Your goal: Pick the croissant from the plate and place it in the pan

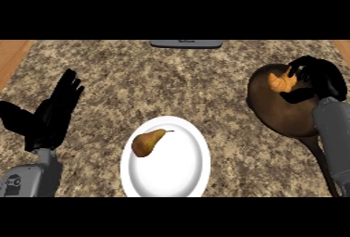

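Observation:
A golden croissant (pixel 281 82) shows at the far end of the brown pan (pixel 273 109) on the right, half hidden by my right hand (pixel 315 78), whose fingers and thumb curl round it. Whether the croissant rests on the pan's floor or hangs just above it cannot be told. The white plate (pixel 179 171) lies at the lower middle, holding only a brown pear (pixel 146 143). At the left edge my left hand (pixel 51 113) rests open with fingers up, away from the plate.
The pan's dark handle (pixel 320 157) runs toward the lower right beside my right forearm (pixel 335 139). A grey flat object (pixel 186 44) lies at the counter's far edge. Wooden strips border the granite counter (pixel 171 88) at both upper corners.

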`<state>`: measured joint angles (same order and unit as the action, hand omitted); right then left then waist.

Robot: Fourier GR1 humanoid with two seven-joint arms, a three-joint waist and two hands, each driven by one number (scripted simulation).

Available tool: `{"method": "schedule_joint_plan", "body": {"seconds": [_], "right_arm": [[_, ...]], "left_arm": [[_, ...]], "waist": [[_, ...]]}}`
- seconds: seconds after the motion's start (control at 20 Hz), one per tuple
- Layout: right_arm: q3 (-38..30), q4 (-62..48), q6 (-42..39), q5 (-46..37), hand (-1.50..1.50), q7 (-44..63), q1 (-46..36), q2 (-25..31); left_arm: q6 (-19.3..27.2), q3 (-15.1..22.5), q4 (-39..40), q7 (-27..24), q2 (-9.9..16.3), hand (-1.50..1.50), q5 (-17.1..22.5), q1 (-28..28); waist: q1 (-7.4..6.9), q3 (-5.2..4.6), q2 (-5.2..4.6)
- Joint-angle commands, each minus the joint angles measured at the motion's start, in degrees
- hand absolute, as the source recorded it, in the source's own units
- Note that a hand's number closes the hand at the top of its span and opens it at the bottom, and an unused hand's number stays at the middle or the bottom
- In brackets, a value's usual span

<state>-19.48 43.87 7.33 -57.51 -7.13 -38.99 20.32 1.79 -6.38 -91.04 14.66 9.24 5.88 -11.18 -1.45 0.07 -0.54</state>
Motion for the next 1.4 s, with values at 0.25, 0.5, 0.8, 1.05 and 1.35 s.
{"method": "schedule_joint_plan", "body": {"seconds": [0.25,0.5,0.8,1.05,1.35], "right_arm": [[-3.96,-18.86,2.29,4.72,-1.50,-7.56,-6.70,1.86],[-13.60,-16.54,0.85,16.50,-1.50,-18.94,-4.07,3.68],[-22.51,-17.84,-13.95,28.36,-1.50,-21.36,-1.66,9.75],[-25.36,-17.30,-28.27,34.11,-1.50,-25.38,3.07,17.79],[-25.77,-20.19,-40.79,37.33,-1.50,-34.60,12.54,22.93]], "left_arm": [[0.63,-0.27,-0.71,-0.09,-0.79,0.00,0.12,-0.46],[0.50,0.50,0.69,0.12,-0.70,0.00,-0.79,-1.04],[1.15,-0.45,-2.17,2.31,-0.06,0.00,-0.38,0.47],[1.74,1.65,-0.83,-2.10,-2.40,0.00,-2.75,3.95],[1.88,0.65,-4.19,0.11,-1.39,0.00,-2.13,4.35]], "waist": [[0.23,0.00,0.18],[0.75,0.09,0.04],[1.58,0.05,0.47],[2.12,-0.06,0.70],[1.36,-0.01,0.54]]}}
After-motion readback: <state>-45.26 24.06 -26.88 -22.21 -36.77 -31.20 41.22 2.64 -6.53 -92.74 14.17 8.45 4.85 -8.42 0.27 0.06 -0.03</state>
